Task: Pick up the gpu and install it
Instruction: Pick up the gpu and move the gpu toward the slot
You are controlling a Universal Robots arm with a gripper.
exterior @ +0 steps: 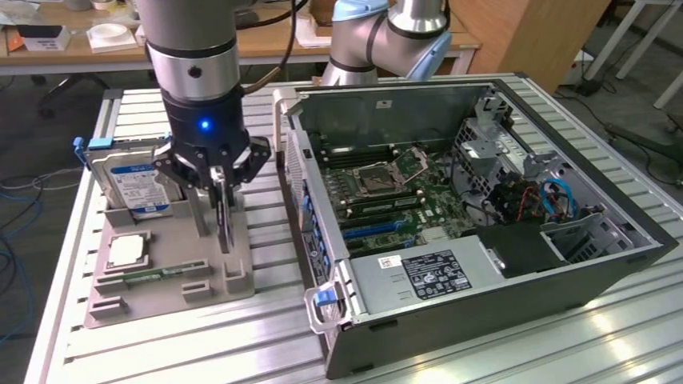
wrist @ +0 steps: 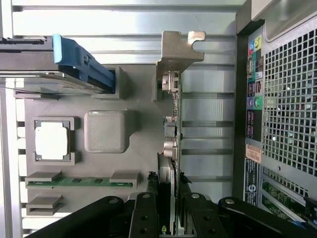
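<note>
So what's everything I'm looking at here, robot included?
table: one, silver slats, under everything
holder: one, grey, on table, exterior view's left
gpu: one, green with silver bracket, upright in gripper
hard drive: one, silver, blue-white label, on edge in holder
processor chip: one, silver, flat in holder
memory stick: one, green, flat in holder
computer case: one, dark, open, exterior view's right
gripper: one, black, closed on gpu
arm: one, grey and black, above holder
</note>
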